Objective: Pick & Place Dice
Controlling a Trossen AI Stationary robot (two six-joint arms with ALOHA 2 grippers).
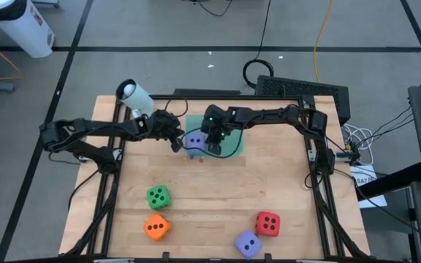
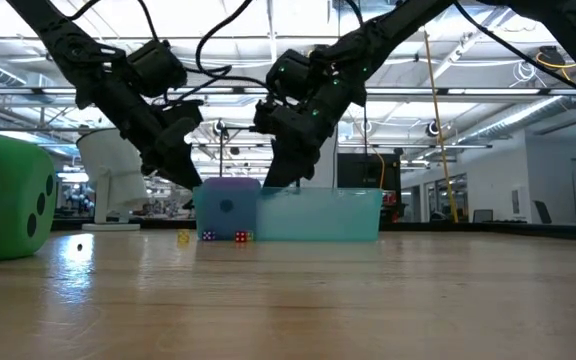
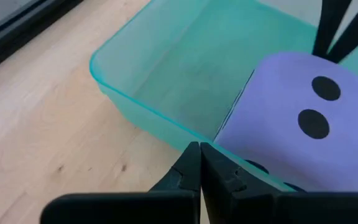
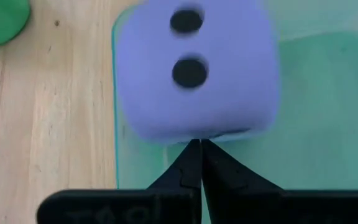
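Purple-blue and two-pipped on the face that shows, one die (image 4: 194, 71) sits at the corner of the teal tray (image 1: 231, 146), directly ahead of both grippers. The right gripper (image 4: 196, 148) has its fingers pressed together, tips touching the die's near face and holding nothing. The left gripper (image 3: 199, 152), fingers likewise closed and empty, hangs just outside the tray's rim beside the same die. From table height the die stands against the tray's translucent wall, with a few tiny dice (image 2: 213, 236) on the wood beside it. Toward the near edge of the table lie the green die (image 1: 158, 196), orange die (image 1: 156, 227), red die (image 1: 268, 223) and second purple-blue die (image 1: 248, 244).
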